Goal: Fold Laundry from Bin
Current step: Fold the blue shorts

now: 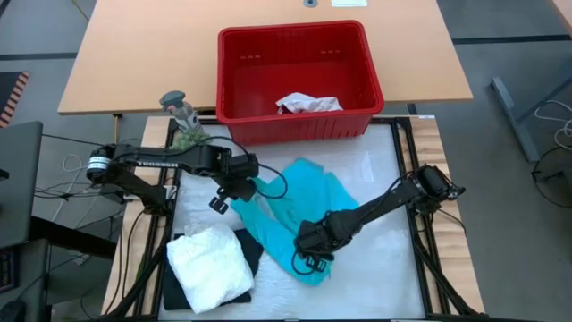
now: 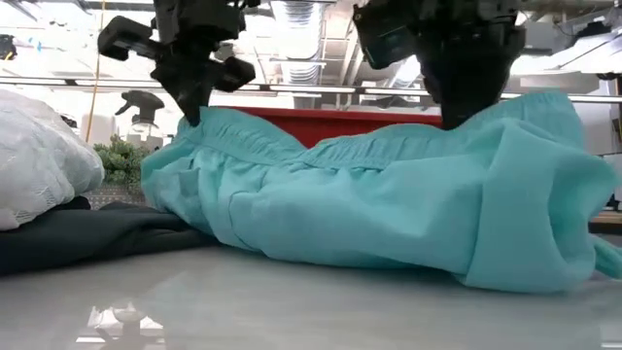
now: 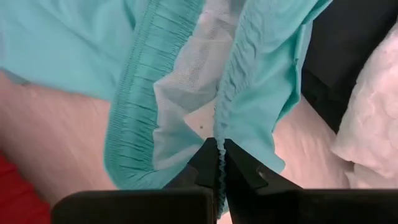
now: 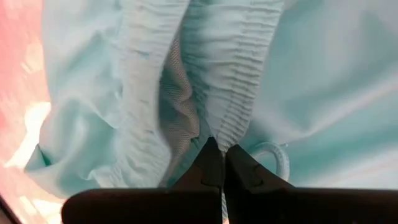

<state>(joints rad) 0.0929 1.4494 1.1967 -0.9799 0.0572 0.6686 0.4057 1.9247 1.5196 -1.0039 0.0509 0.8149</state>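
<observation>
A teal garment (image 1: 304, 201) with a gathered elastic waistband lies mid-table in front of the red bin (image 1: 295, 125). My left gripper (image 1: 239, 190) is shut on its waistband at the end nearer the table's left. My right gripper (image 1: 313, 253) is shut on the waistband nearer the table's front. In the low view the waistband (image 2: 321, 146) is raised between both grippers, and the rest of the teal garment (image 2: 389, 224) rests on the table. A white lacy garment (image 1: 210, 264) lies folded on a black one (image 1: 179, 288) at the front left. My left gripper pinches the gathered waistband edge (image 3: 222, 127) between its two fingertips, coming slanting from above. The edge runs up out of the closed fingers; the waistband's other side hangs open beside it, showing white mesh lining. The cloth hangs below with its lower part on the table. My right gripper pinches the gathered waistband (image 4: 229, 127) between its two fingertips, pointing down from above. A looped teal drawcord (image 4: 273, 158) hangs beside the fingers. The garment hangs below the hold, its lower folds resting on the table.
The red bin holds a crumpled white garment (image 1: 308, 103). A small green plant (image 1: 189, 136) and a spray bottle (image 1: 179, 105) stand at the bin's left front corner, close to my left arm. Bare white mat (image 1: 384, 250) lies to the right of the teal garment.
</observation>
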